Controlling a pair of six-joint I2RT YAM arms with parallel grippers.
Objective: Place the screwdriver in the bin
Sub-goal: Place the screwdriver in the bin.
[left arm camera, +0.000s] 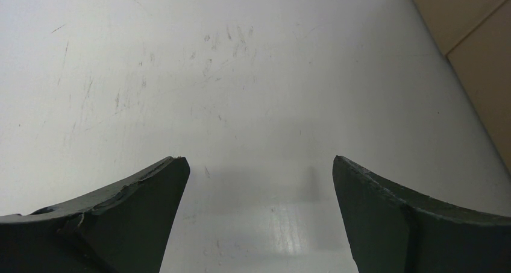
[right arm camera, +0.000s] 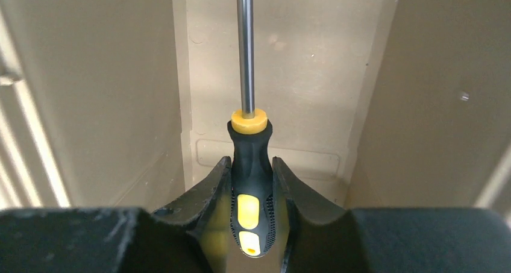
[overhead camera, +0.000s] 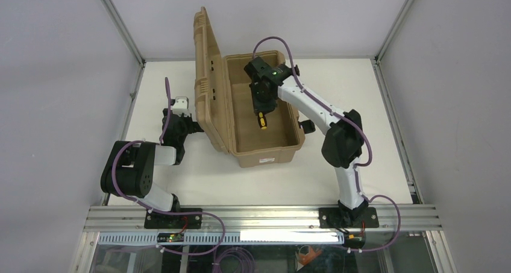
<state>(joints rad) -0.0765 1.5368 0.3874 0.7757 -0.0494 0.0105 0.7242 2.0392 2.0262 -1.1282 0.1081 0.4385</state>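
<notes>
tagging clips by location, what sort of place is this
Probably a robot lab test cell: white table enclosed by plain panels, two arms bolted to an aluminium rail, right tool gripping a screwdriver.

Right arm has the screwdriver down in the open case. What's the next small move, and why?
Probably lower the right gripper further into the bin. It is shut on the screwdriver by its handle, and the bin walls surround it in the wrist view, so the tool should come down inside. Its height above the bottom is unclear.
</notes>
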